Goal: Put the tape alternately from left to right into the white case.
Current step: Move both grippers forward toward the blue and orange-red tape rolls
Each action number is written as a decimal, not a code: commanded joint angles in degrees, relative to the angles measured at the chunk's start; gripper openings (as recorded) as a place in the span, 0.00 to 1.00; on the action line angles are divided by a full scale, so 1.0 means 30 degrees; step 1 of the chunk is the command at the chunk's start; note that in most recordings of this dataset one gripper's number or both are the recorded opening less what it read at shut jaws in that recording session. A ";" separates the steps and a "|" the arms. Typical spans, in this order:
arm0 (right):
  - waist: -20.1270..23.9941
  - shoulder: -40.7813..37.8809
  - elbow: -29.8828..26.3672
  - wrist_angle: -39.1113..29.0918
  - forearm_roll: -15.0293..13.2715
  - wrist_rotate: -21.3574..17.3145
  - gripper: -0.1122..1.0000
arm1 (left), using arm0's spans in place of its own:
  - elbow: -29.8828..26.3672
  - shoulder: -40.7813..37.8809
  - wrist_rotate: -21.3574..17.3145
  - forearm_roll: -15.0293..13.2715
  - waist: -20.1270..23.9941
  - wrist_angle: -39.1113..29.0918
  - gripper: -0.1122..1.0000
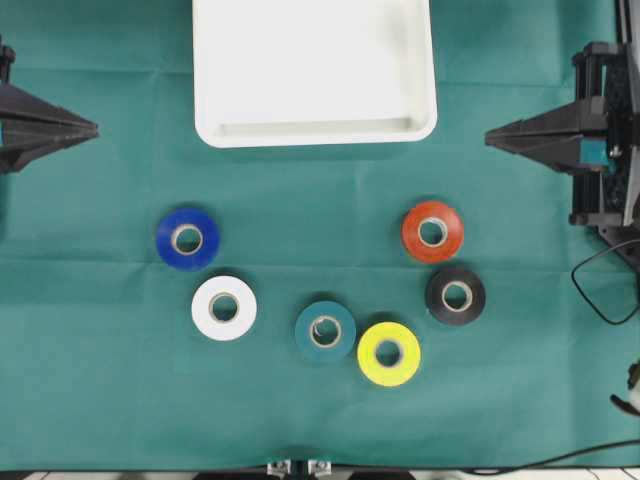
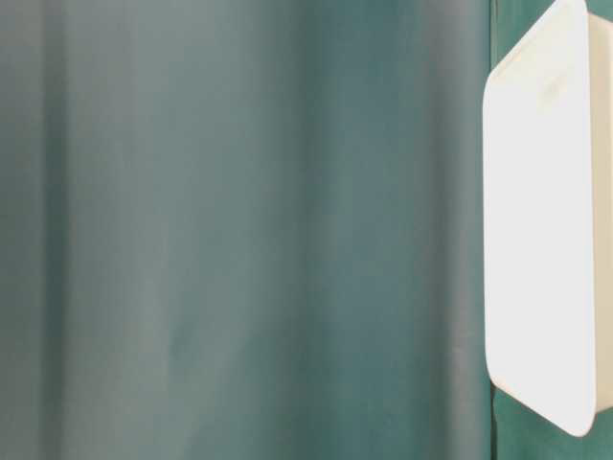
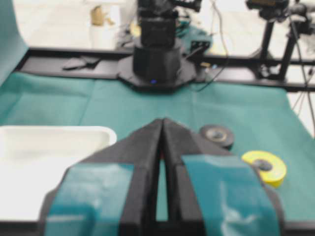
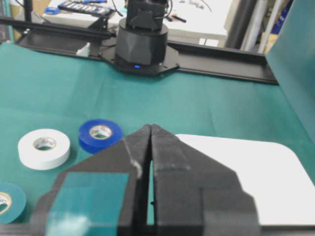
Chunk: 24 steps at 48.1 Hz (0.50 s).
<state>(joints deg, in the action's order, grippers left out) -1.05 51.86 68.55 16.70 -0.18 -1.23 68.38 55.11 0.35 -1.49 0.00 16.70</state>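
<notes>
Six rolls of tape lie flat on the green cloth in a loose arc: blue, white, teal, yellow, black and red-orange. The white case sits at the back middle with nothing in it. My left gripper hangs at the far left edge, shut, tips touching, holding nothing. My right gripper hangs at the far right, also shut and holding nothing. Both are well apart from the rolls. In the left wrist view the black roll and yellow roll show beyond the shut gripper.
The right arm's base and cables stand at the right edge. The cloth's front edge runs along the bottom of the overhead view. The table-level view shows only green cloth and the case's rim. The right wrist view shows blue tape and white tape.
</notes>
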 commanded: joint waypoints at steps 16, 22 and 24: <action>-0.0029 -0.1816 -0.0352 0.0117 -0.0029 -0.1846 0.08 | 0.0000 -0.1729 0.0000 -0.0029 -0.0586 0.0029 0.03; -0.0029 -0.2461 -0.0410 0.0234 -0.0059 -0.1875 0.08 | 0.0117 -0.2139 -0.0117 -0.0029 -0.0586 0.0029 0.15; -0.0029 -0.2549 -0.0439 0.0234 -0.0059 -0.1875 0.08 | 0.0146 -0.2227 -0.0117 -0.0029 -0.0586 0.0059 0.21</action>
<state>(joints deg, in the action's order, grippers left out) -1.05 44.82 68.55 16.70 -0.26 -6.77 68.47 49.04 0.00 -1.49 -1.58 16.52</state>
